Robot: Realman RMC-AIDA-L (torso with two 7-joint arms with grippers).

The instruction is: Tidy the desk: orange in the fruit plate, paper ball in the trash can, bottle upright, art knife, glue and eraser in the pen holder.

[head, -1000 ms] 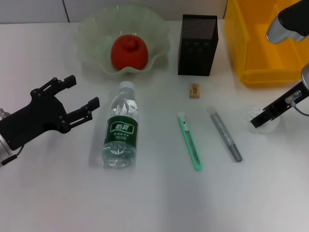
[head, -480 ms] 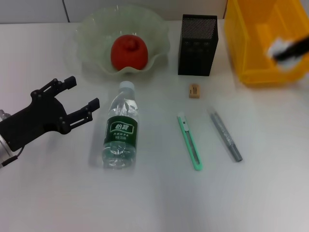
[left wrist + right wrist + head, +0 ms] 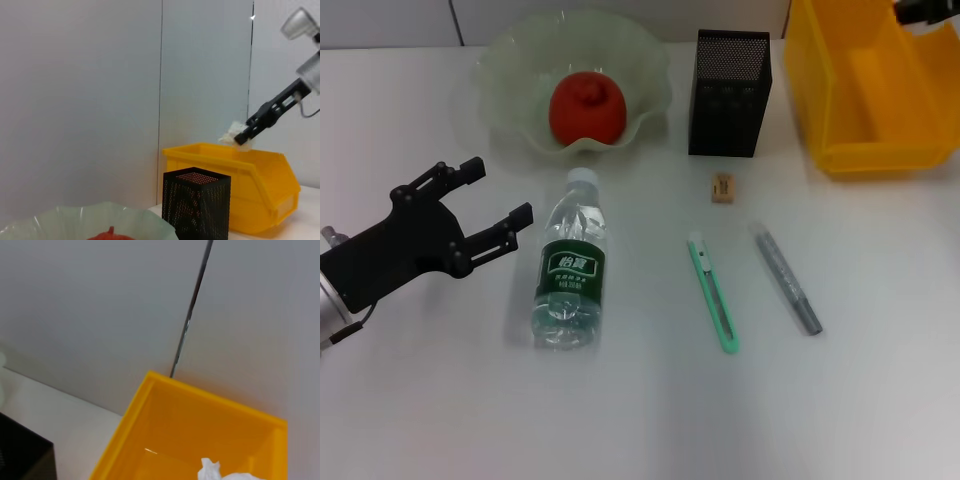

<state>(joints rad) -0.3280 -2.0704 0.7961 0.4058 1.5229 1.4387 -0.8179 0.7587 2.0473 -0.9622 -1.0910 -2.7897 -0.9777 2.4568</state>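
On your bench [image 3: 640, 400] you have three containers. The green fruit plate [image 3: 510, 95] holds one orange [image 3: 586, 107]. The black mesh pen holder [image 3: 731, 92] stands upright beside it; its contents cannot be seen. The yellow trash can [image 3: 865, 100] sits at the far right. Your right tool [image 3: 252, 127] hangs above the can's rim, letting go of one paper ball [image 3: 230, 135], seen in the left wrist view; the right wrist view shows white paper [image 3: 212, 472] over the can's interior. Loose on the bench: one bottle [image 3: 570, 265] lying on its side, one eraser [image 3: 722, 187], one green art knife [image 3: 714, 292], one grey glue stick [image 3: 785, 276]. Your left tool [image 3: 490, 215] hovers just beside the bottle, fingers spread wide, gripping nothing.
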